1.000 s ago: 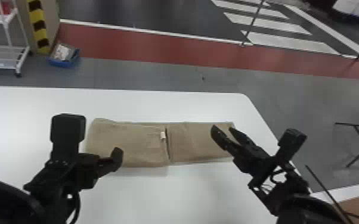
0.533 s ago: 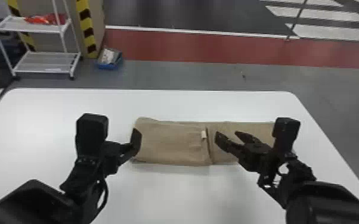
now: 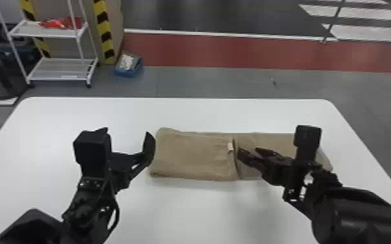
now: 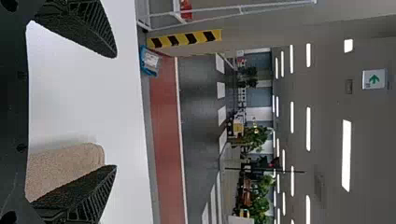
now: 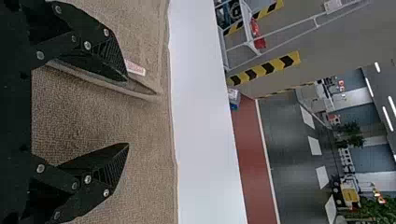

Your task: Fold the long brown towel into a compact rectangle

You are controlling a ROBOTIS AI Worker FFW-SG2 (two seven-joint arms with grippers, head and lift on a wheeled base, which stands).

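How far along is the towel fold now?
Looks partway. The towel appears folded over on its left, that layer's edge ending beside the white label. Nothing is gripped: the left pincer is open by the towel's left end, the right pincer open over it near that edge. The two sections lie side by side, so stacking them probably remains.

left gripper (image 3: 128, 136) and right gripper (image 3: 248, 151) agape

Towel (image 3: 195, 155) on table (image 3: 178, 214)
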